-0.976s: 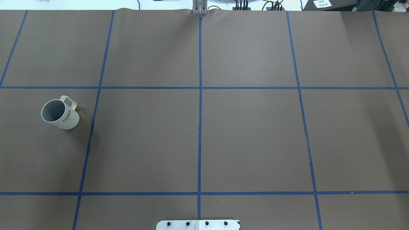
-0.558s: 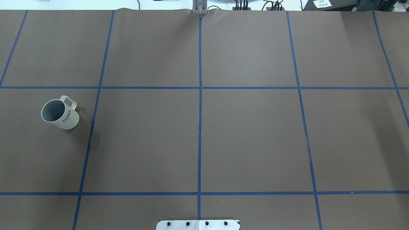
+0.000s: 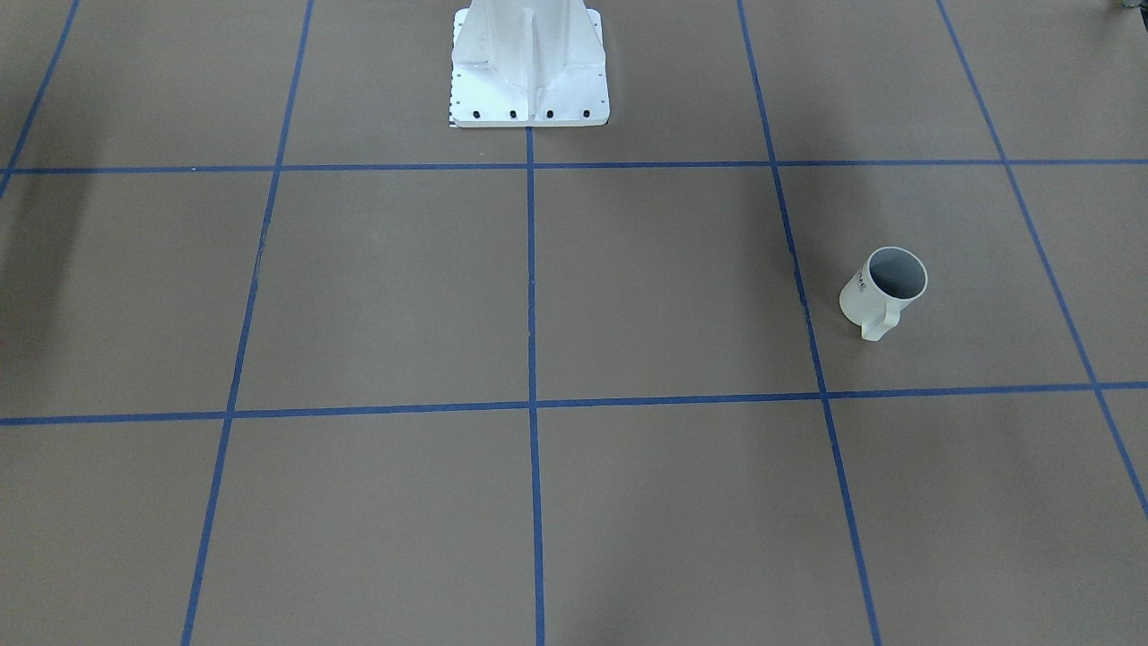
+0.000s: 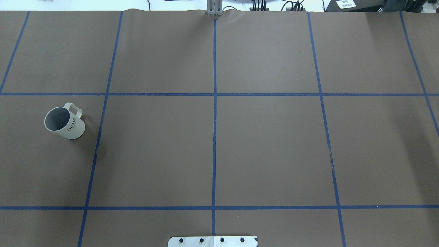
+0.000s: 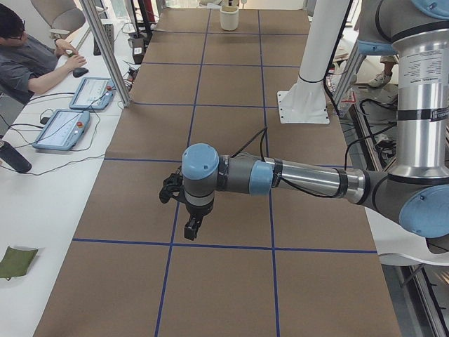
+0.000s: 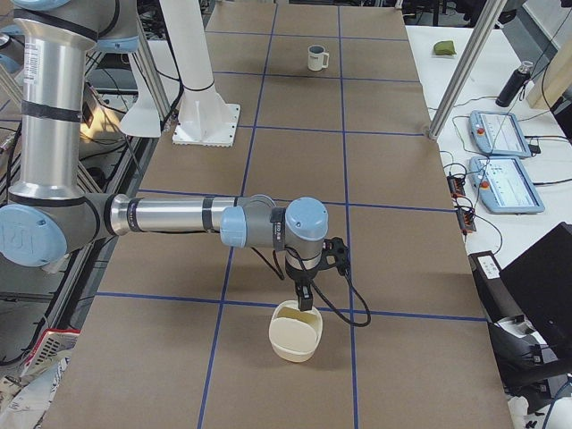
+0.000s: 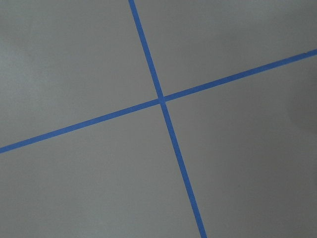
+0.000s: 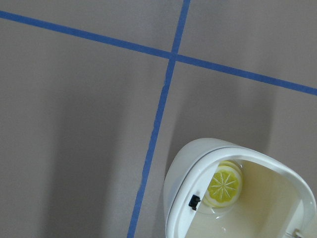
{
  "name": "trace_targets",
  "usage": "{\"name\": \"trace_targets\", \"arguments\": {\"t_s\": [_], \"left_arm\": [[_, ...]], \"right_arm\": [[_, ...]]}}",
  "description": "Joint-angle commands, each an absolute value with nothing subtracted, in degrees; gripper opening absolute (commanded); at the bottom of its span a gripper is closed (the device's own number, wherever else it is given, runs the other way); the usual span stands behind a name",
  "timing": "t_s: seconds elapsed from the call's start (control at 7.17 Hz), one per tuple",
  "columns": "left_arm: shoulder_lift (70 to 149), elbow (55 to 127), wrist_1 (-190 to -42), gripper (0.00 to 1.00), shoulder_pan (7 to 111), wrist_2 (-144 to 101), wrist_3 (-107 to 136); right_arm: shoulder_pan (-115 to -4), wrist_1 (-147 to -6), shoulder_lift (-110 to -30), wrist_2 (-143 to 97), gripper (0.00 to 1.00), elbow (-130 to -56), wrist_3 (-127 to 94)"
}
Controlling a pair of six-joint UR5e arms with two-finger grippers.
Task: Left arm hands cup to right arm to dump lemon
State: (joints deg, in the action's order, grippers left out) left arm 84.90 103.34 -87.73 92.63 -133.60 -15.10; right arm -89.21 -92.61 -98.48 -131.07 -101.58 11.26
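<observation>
The cup (image 4: 65,121), a white mug with "HOME" on its side, stands upright and alone on the brown table at the left of the overhead view. It also shows as the cup (image 3: 883,287) and, far off, the cup (image 6: 317,58). Its grey inside looks bare. The lemon (image 8: 224,184) lies inside a cream bowl (image 8: 233,198) below my right wrist. My right gripper (image 6: 304,299) hangs just over that bowl (image 6: 295,332); I cannot tell if it is open or shut. My left gripper (image 5: 191,228) points down over bare table, state also unclear.
Blue tape lines (image 4: 214,120) divide the brown table into squares. The white robot base (image 3: 529,63) stands at the table's robot side. A person (image 5: 31,60) sits at a side desk with tablets (image 5: 63,130). A tape crossing (image 7: 161,99) fills the left wrist view.
</observation>
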Motion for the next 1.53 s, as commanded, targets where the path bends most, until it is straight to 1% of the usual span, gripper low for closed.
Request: {"name": "trace_targets", "arguments": {"t_s": [0.0,1.39], "left_arm": [[84.7,103.4,-87.8,1.0,92.6,-133.5,-15.0],[84.6,104.1,-87.8,1.0,92.6,-133.6,-14.9]], "right_arm": [[-89.2,-92.5,-98.5,-131.1,1.0,-101.6,11.3],[-88.9,-90.5,-98.3,-131.3,1.0,-101.5,11.3]]}}
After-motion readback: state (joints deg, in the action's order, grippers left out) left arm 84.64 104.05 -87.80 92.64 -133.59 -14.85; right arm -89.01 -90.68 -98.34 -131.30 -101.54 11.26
